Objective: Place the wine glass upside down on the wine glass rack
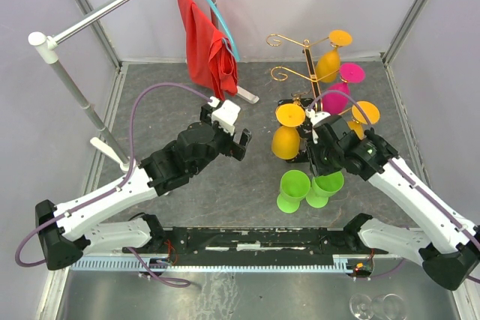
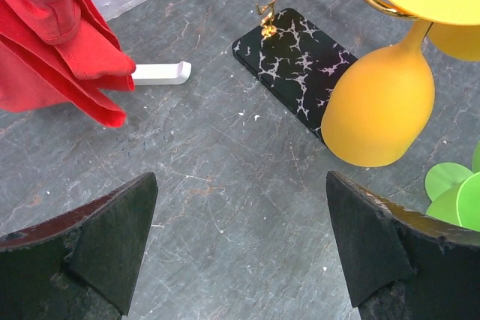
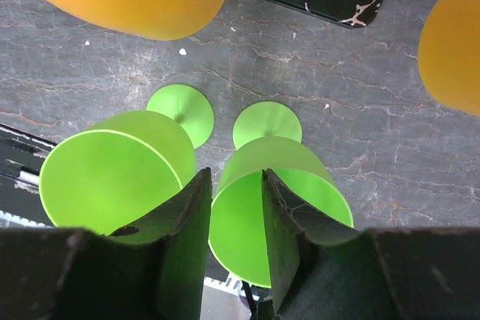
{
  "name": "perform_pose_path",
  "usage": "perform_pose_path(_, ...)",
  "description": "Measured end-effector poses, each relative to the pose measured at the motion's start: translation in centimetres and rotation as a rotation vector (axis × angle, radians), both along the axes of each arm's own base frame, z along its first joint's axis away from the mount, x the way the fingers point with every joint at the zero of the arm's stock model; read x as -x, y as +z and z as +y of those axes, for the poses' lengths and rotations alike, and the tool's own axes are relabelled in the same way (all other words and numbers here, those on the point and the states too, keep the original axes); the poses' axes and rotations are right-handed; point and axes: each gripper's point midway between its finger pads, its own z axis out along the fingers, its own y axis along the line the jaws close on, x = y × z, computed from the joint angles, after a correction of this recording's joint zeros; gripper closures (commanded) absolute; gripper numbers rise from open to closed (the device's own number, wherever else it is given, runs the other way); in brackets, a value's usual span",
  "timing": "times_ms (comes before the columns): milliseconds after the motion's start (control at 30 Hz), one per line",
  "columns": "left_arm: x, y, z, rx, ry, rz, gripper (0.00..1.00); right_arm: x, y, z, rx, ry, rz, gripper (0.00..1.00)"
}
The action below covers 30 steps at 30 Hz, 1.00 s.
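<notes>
Two green wine glasses stand upright side by side on the grey table, the left one (image 3: 105, 177) (image 1: 294, 189) and the right one (image 3: 300, 162) (image 1: 327, 187). My right gripper (image 3: 234, 176) straddles the right glass's rim, one finger inside the cup and one outside between the two glasses, with a gap still showing. The gold wine glass rack (image 1: 309, 65) on its black marbled base (image 2: 300, 58) holds several orange and pink glasses upside down, the nearest orange one (image 2: 379, 106) (image 1: 286, 140). My left gripper (image 2: 240, 185) (image 1: 229, 136) hovers wide open and empty left of the rack.
A blue hanger with red cloth (image 1: 206, 43) hangs from a metal rail (image 1: 112, 9) at the back left, above a white stand foot (image 2: 159, 73). Clear glasses (image 1: 375, 306) sit at the near right edge, below the arm bases.
</notes>
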Motion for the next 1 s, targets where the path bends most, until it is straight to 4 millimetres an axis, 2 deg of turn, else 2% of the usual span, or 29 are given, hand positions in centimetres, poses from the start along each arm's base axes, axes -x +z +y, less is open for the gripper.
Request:
perform_pose_path(200, 0.0, 0.0, 0.0, 0.0, 0.003, -0.001, 0.01, 0.4, 0.3, -0.6, 0.0, -0.02, -0.024, 0.58)
perform_pose_path(433, 0.0, 0.0, 0.0, 0.007, 0.006, 0.003, 0.01, 0.9, 1.8, -1.8, -0.03, -0.061, -0.099, 0.55)
perform_pose_path(700, -0.1, 0.0, 0.1, 0.007, 0.009, 0.003, 0.01, 1.8, 1.3, -1.6, -0.02, -0.051, -0.067, 0.54)
perform_pose_path(1000, -0.1, 0.0, 0.2, 0.007, 0.019, 0.002, 0.01, 2.9, -0.3, -1.4, -0.008, -0.038, -0.023, 0.55)
